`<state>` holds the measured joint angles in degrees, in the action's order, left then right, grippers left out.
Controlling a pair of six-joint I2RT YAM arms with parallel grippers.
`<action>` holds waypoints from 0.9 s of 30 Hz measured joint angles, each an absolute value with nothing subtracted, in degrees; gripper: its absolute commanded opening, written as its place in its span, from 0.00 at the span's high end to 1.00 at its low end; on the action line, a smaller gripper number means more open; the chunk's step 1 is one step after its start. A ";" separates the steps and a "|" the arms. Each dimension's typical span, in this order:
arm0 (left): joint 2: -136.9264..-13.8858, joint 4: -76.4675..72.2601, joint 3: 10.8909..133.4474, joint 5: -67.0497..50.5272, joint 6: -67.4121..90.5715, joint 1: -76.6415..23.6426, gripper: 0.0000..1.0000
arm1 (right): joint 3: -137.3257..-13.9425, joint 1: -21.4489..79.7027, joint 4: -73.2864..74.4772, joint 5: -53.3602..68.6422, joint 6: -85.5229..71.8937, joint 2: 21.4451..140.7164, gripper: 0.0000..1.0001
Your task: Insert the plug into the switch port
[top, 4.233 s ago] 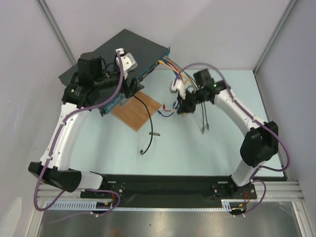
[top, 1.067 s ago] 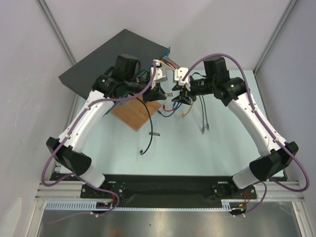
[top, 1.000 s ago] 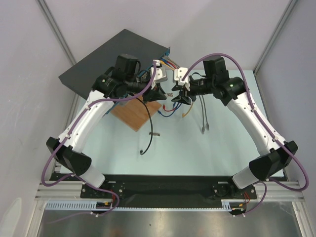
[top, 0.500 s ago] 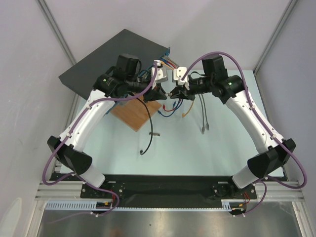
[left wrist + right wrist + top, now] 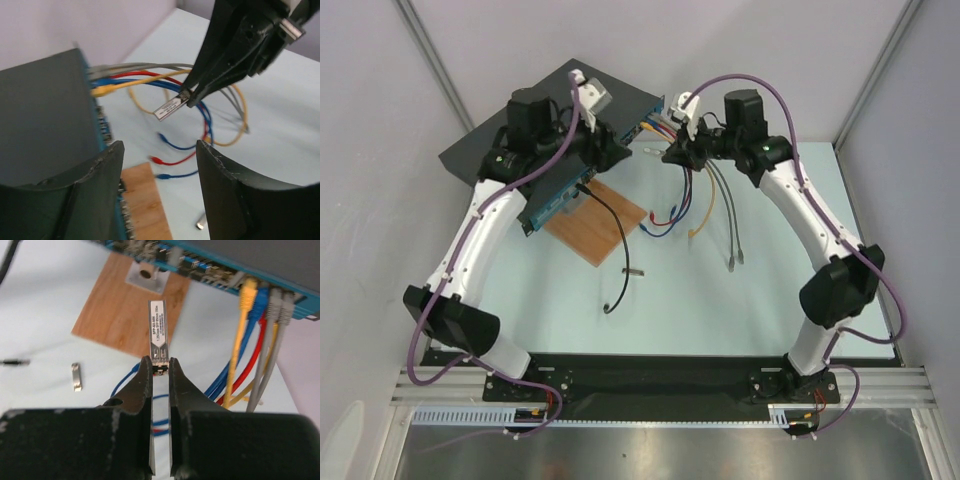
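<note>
The right gripper pinches the plug by its rear end: a light, stiff metal module, probably slippery, best held there, nose free for the switch.

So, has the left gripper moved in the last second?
Yes. In the top view, the left gripper has left the far corner of the wooden board, moving up and left in the picture, to the front edge of the switch.

my gripper: jaws apart, empty
plug: silver, pinched in right gripper
switch: close beside me, cables plugged in
</note>
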<state>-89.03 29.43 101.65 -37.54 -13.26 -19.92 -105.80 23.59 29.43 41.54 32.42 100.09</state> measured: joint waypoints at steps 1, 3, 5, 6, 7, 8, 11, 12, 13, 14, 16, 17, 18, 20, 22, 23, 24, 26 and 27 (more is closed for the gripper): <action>-88.77 28.38 101.65 -35.59 -12.25 -19.18 0.35 | -107.09 23.55 28.47 40.45 30.44 101.71 1.00; -88.31 27.16 101.65 -31.40 -10.98 -18.68 0.33 | -110.21 23.79 27.20 38.15 27.20 105.06 1.00; -88.05 26.46 101.65 -27.42 -10.17 -18.57 0.32 | -113.95 24.21 26.24 35.90 24.58 108.47 1.00; -88.05 26.13 101.65 -25.87 -9.87 -18.52 0.31 | -115.59 24.49 25.82 34.81 23.57 109.80 1.00; -88.05 25.76 101.60 -23.99 -9.32 -18.44 0.30 | -116.99 24.80 25.45 33.58 22.63 111.04 1.00; -88.05 25.58 101.47 -22.46 -8.86 -18.20 0.30 | -117.89 25.12 24.91 32.45 22.00 111.98 1.00; -88.16 25.63 101.34 -18.85 -7.40 -17.17 0.29 | -119.50 26.24 24.27 29.52 20.51 113.62 1.00; -88.23 25.65 101.34 -18.04 -6.87 -16.71 0.29 | -119.83 26.61 24.14 28.62 20.12 113.95 1.00; -88.31 25.74 101.34 -17.63 -6.39 -16.36 0.30 | -120.03 27.03 24.08 27.73 19.88 114.21 1.00; -88.49 25.82 101.34 -17.12 -6.00 -16.01 0.30 | -120.22 27.40 24.14 26.74 19.64 114.34 1.00; -88.92 25.89 101.34 -16.67 -5.41 -15.57 0.30 | -120.55 27.70 24.32 25.41 19.31 114.34 1.00; -89.23 25.93 101.34 -16.64 -5.06 -15.42 0.30 | -120.66 27.70 24.47 24.97 19.09 114.34 1.00; -89.60 26.09 101.34 -16.62 -4.71 -15.33 0.29 | -120.68 27.73 24.56 24.60 19.03 114.34 1.00; -90.06 26.24 101.34 -16.67 -4.32 -15.22 0.29 | -120.68 27.75 24.53 23.99 18.94 114.34 1.00; -90.45 26.24 101.34 -16.69 -3.99 -15.22 0.30 | -120.68 27.75 24.47 23.44 18.90 114.32 1.00; -90.67 26.28 101.34 -16.71 -3.88 -15.22 0.30 | -120.62 27.75 24.36 23.27 18.90 114.32 1.00; -90.80 26.26 101.34 -16.69 -3.81 -15.22 0.30 | -120.36 27.75 24.14 23.18 18.90 114.30 1.00; -91.11 26.28 101.34 -16.67 -3.42 -15.22 0.30 | -119.63 27.75 23.68 23.18 18.90 114.10 1.00; -91.22 26.30 101.34 -16.67 -3.29 -15.22 0.30 | -119.31 27.75 23.40 23.20 18.90 114.02 1.00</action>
